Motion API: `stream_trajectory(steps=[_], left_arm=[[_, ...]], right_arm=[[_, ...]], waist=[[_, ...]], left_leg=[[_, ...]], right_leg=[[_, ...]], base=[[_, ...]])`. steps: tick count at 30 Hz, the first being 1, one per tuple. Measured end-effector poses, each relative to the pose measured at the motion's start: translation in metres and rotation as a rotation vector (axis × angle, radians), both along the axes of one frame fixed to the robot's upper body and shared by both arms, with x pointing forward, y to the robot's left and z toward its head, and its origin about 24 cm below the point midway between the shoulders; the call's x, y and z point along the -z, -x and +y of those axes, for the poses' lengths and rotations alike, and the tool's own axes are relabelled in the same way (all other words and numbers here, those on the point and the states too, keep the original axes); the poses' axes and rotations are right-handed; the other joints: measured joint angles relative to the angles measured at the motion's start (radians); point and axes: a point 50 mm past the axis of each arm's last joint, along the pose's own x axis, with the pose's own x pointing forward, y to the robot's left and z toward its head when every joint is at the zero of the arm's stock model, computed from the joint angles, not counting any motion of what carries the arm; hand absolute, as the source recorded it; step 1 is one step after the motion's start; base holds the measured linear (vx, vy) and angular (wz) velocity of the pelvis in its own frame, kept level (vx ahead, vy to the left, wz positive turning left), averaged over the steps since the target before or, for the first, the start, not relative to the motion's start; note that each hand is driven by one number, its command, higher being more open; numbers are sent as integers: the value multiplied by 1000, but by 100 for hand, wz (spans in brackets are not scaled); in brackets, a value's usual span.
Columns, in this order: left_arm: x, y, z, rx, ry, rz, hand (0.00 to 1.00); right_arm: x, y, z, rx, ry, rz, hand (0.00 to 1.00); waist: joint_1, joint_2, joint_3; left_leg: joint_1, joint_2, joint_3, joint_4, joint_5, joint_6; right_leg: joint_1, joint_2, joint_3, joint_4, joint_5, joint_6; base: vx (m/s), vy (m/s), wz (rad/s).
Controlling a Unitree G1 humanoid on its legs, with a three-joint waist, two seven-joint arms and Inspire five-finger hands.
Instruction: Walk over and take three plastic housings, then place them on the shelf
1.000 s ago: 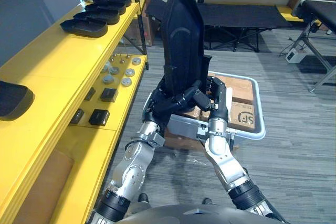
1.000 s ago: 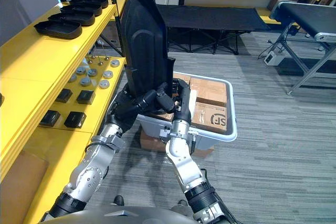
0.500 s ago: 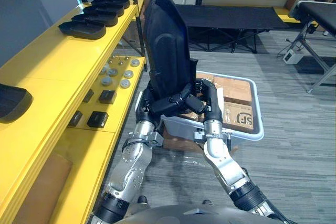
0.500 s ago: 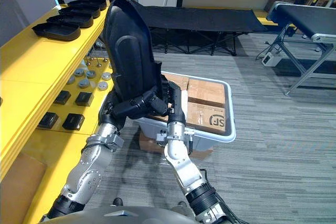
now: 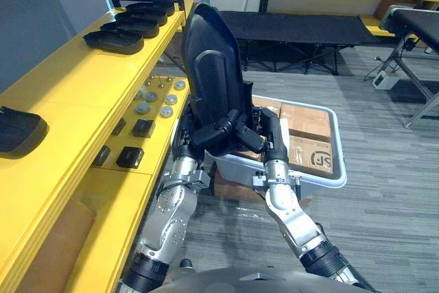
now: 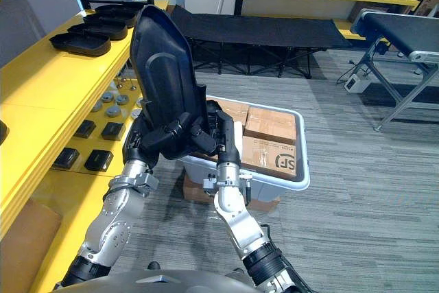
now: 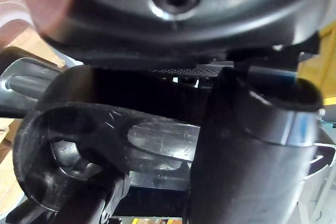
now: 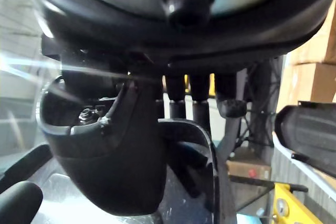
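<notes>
Around upright housing (image 5: 212, 66), left robot hand (image 5: 218, 135) nearly fully spread.

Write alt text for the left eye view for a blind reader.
The left hand and right hand grip the lower end of a black plastic housing, held upright by a white bin of cardboard boxes. A yellow shelf on the left carries more black housings.

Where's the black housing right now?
The black housing stands nearly upright mid-frame in the eye views, gripped low by the left hand and right hand, over the near-left corner of the white bin, beside the yellow shelf.
</notes>
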Motion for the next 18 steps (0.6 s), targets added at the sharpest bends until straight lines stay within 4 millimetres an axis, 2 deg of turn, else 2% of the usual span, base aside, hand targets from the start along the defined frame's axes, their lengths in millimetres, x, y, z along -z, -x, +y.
stream_trajectory(steps=[5,8,10,16,17,18], left_arm=[[6,-2,4,10,76,45,0],[13,-3,9,0,224,106,0],[19,-2,6,39,367,134,0],[23,-1,8,41,458,106,0],[22,-1,8,37,458,96,0],[22,-1,7,35,459,91,0]], right_arm=[[-5,1,1,-12,-20,-45,0],[-12,4,8,-65,-45,-99,0],[-18,5,11,-83,-66,-132,0],[-22,8,16,-113,-80,-159,0],[-22,8,16,-119,-81,-163,100],[-23,8,16,-121,-82,-166,100]], waist=[[-5,-1,-1],[-11,-6,-6],[-9,-12,-10],[-22,-25,-18],[-23,-25,-18],[-23,-25,-18]], left_leg=[[1,0,0,-2,0,0],[1,0,1,-2,0,0],[0,0,2,-2,0,0],[0,-1,6,-1,-4,-1],[0,-1,8,-1,-4,-1],[-1,-1,8,-1,-5,-1]], right_leg=[[0,1,1,-3,4,6],[0,1,2,-6,4,6],[0,1,2,-6,4,6],[0,-1,3,-5,4,6],[0,-1,4,-5,4,6],[0,-1,5,-5,4,5]], base=[[0,0,0],[0,0,0],[0,0,0],[0,0,0],[0,0,-3],[0,0,-3]])
